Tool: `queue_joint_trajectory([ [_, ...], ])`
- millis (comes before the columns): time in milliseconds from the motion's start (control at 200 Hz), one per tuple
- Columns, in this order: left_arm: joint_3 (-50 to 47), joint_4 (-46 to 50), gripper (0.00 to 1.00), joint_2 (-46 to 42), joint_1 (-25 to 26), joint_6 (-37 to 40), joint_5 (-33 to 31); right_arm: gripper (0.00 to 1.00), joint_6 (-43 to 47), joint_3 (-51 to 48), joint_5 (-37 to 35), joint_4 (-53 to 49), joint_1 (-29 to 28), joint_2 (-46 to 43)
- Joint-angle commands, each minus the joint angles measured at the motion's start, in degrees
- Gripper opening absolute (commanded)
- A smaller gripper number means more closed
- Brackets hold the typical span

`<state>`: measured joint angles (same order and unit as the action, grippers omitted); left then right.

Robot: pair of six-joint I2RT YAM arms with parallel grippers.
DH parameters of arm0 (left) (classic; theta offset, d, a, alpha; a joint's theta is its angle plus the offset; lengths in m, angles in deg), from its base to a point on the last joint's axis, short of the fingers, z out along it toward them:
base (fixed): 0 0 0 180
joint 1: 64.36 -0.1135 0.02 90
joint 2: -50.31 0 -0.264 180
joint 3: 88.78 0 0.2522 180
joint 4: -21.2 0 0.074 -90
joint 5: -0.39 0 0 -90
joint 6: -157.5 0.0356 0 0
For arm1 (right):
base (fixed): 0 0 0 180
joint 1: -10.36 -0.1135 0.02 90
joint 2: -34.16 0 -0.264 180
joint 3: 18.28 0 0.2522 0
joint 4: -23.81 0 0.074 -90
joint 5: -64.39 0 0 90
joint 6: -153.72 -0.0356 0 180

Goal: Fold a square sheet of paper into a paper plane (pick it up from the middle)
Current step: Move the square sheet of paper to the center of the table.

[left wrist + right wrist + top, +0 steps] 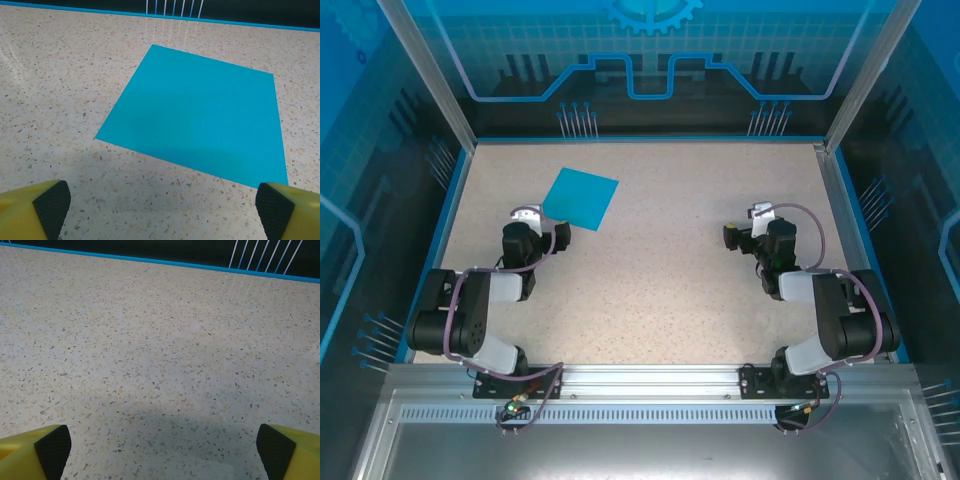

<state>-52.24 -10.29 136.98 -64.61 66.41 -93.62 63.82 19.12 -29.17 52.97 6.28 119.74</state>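
A: As seen from above, where on the speckled table (670, 270) to find the square sheet of paper (580, 198)?

B: In the far left part. Lying flat and unfolded, turned askew to the table edges.

A: Touching anything?

B: Resting on the table only. From above, near left corner just beside the left gripper (527, 214); contact there hard to judge. From the left wrist, lying ahead of the fingers (50, 207), with its near right corner reaching the right finger's tip in the picture.

A: State of that gripper?

B: Released. Yellow fingers with black pads, spread wide, one at each lower corner of the wrist picture, grasping nothing.

A: And the right gripper (760, 215)?

B: Well apart from the sheet, over the right part of the table. Also released, jaws spread wide in the right wrist picture, with bare speckled surface ahead.

A: Farther out?

B: A blue rim (125, 259) along the far table edge, then dark walls (640, 75) with blue line patterns, seen through transparent panels.
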Motion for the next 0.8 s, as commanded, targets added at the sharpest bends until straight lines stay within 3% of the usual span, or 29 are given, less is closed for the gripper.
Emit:
queue_joint_trajectory([
  [0,1.14,0.16,0.98,0.29,0.34,1.08,0.97,1.00,0.65,1.06,0.95,0.14,0.82,0.48],
  [795,0.86,-0.29,0.98,0.17,0.34,0.99,0.97,0.99,1.04,1.05,1.23,-0.01,0.59,0.07],
])
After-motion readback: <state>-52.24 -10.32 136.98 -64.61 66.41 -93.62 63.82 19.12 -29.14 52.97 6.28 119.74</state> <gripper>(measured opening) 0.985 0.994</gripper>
